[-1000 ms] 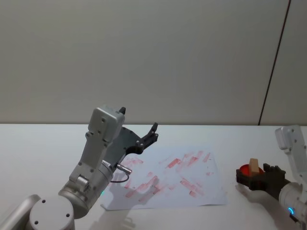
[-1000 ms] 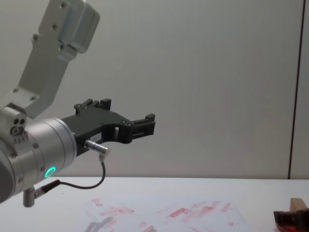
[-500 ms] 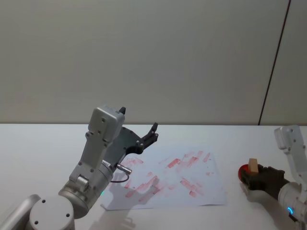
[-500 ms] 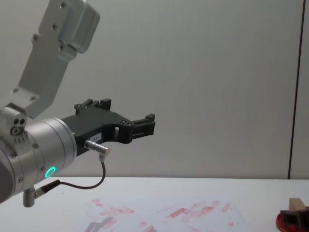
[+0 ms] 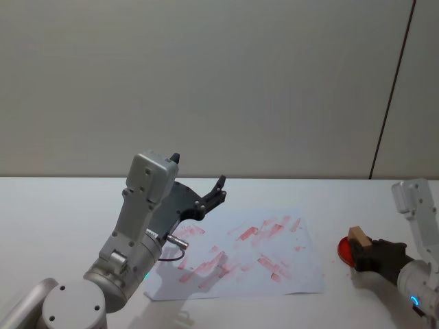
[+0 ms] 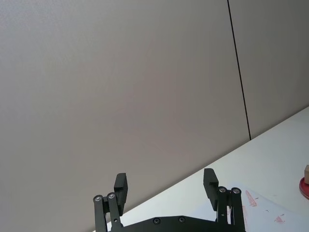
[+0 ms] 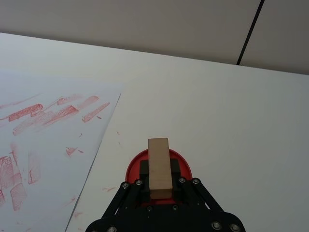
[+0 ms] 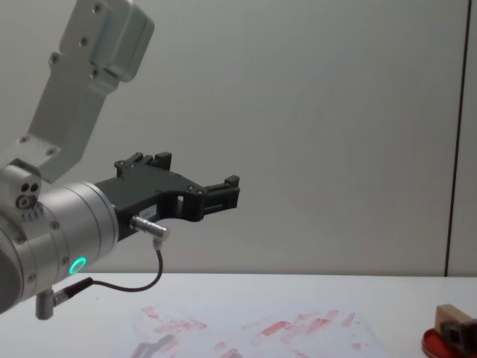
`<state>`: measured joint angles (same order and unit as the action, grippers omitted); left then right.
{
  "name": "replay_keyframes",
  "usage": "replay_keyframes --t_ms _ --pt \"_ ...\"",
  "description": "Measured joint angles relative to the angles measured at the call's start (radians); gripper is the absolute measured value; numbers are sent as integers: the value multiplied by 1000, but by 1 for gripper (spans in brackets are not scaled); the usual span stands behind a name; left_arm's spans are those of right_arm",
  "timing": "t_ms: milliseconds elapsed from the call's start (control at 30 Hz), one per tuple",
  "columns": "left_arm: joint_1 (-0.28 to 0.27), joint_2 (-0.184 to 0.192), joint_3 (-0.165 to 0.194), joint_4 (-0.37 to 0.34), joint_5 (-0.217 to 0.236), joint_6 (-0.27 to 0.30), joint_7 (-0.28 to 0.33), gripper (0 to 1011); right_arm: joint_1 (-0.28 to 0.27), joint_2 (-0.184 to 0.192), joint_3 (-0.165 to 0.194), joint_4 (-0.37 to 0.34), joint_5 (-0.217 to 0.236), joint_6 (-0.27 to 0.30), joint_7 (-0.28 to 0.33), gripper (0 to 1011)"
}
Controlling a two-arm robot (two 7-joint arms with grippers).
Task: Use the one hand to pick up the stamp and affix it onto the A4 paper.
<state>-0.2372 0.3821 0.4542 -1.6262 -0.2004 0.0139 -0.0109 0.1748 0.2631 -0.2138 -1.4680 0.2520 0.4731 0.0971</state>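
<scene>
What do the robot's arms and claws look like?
Both arms are silver-grey with rounded joints. The left arm has a green light ring and a black cable with a metal plug; the right arm shows a blue light. The left gripper and right gripper are black angular plastic with silver screws, two jaws each.

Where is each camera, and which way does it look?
Head view: up high, looking down at the A4 paper; left pincer and right pincer show.
Chest view: lower, looking across the table; left arm shows large.
Left wrist view: on the left arm, facing the wall; its open fingers show.
Right wrist view: on the right arm, looking down at the stamp in its pincer, by the ink pad.
Shared: head and right wrist both show stamp, pad, paper.
</scene>
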Motion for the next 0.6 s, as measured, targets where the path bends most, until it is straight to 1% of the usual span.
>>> replay_keyframes --t_ms 167,367,400,567,600 --pt "0 0 0 0 0 0 0 1003 4 1 -1 -4 -11 -15 17 221" --pt "0 0 0 0 0 0 0 1002 16 2 -6 -16 -36 -53 68 221" --pt "0 0 0 0 0 0 0 1002 16 2 -6 -16 -36 -53 68 221" --pt "0 0 0 0 0 0 0 1003 34 -1 -15 -22 -59 -87 130 221" --pt "0 0 0 0 0 0 0 1003 34 -1 -15 -22 -59 -87 130 221"
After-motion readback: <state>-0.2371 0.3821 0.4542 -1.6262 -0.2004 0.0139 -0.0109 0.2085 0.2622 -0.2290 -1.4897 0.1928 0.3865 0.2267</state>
